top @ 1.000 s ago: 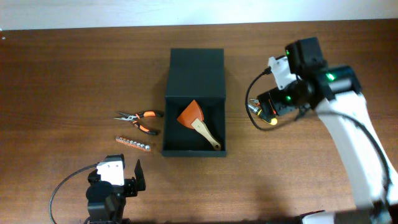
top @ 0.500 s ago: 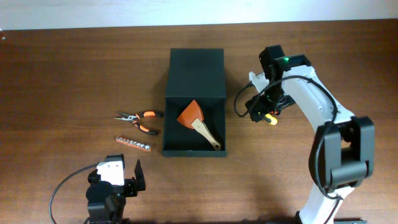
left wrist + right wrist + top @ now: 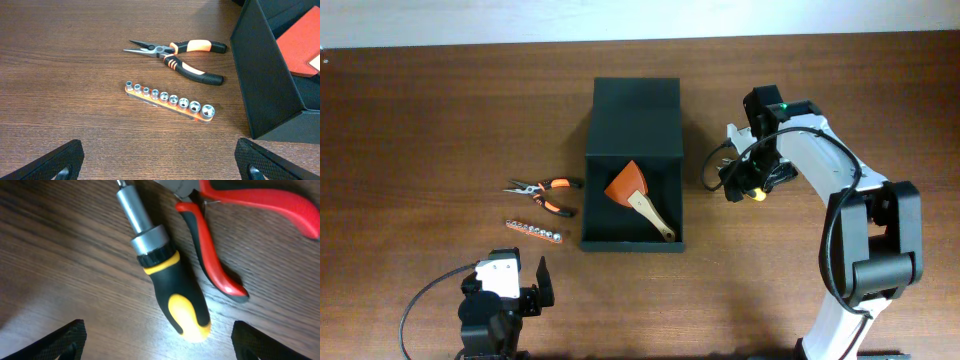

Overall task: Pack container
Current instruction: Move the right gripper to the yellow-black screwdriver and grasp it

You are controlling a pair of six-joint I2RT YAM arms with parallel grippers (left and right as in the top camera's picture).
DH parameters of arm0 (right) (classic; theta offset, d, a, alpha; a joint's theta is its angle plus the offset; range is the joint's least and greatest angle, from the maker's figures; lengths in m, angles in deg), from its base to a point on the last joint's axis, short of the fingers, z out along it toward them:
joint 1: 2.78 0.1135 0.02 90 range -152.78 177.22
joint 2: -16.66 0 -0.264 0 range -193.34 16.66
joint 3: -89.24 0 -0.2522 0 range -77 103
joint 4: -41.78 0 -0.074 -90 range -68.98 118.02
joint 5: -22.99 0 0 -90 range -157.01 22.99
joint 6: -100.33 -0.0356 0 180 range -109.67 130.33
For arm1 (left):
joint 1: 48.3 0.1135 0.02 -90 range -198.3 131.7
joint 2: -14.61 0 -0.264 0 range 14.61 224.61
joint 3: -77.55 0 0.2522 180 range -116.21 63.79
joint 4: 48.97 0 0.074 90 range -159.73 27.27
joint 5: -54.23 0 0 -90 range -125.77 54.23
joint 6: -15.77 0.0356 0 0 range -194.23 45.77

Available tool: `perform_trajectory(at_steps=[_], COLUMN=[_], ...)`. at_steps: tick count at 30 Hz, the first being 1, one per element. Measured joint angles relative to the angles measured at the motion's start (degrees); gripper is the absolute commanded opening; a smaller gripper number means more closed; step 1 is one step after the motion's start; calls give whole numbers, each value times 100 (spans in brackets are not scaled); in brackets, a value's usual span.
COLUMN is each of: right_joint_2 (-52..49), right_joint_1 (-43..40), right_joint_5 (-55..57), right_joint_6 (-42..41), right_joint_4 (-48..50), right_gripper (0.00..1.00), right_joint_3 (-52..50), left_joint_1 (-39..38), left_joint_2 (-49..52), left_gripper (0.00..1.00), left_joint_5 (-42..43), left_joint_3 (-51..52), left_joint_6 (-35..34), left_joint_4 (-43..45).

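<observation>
overhead, the dark green-black rectangular cardboard-like container [image 3: 605, 225] sits mid-counter with its hinged flap lid [image 3: 636, 115] lying open on the far side. an orange-bladed scraper with a pale wooden handle [image 3: 638, 195] lies inside. to its left, on the brown wooden counter [image 3: 440, 120], lie orange-and-black long-nose pliers [image 3: 545, 190] and an orange strip of silver sockets [image 3: 533, 231], both apart from the box wall.

the left fingers [image 3: 60, 160] are spread wide and empty, low near the counter's front edge, short of those tools. the right fingers [image 3: 65, 340] are likewise released, hovering over a black-and-yellow-handled screwdriver [image 3: 170, 285] that lies just beside red-handled pliers [image 3: 235, 225], right of the box.

the container looks light and fairly stiff, and matte enough not to slip, though its thin walls would likely dent under a hard pinch. it probably needs no lifting. for closing, the lid's free far edge seems the place to take hold, with a wall steadied so the box does not skid.
</observation>
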Motion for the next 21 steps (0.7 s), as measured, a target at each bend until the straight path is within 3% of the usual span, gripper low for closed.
perform_trajectory(at_steps=[10, 21], right_joint_2=[0, -48], right_joint_1=[0, 0], right_joint_5=[-210, -227], right_joint_6=[-101, -98], right_joint_4=[236, 319], right_gripper=[79, 78], right_joint_3=[-138, -138], left_joint_1=[0, 0], left_joint_2=[0, -2], left_gripper=[99, 99], left_joint_5=[0, 0], left_joint_3=[0, 0], left_joint_6=[0, 0], left_joint_4=[0, 0])
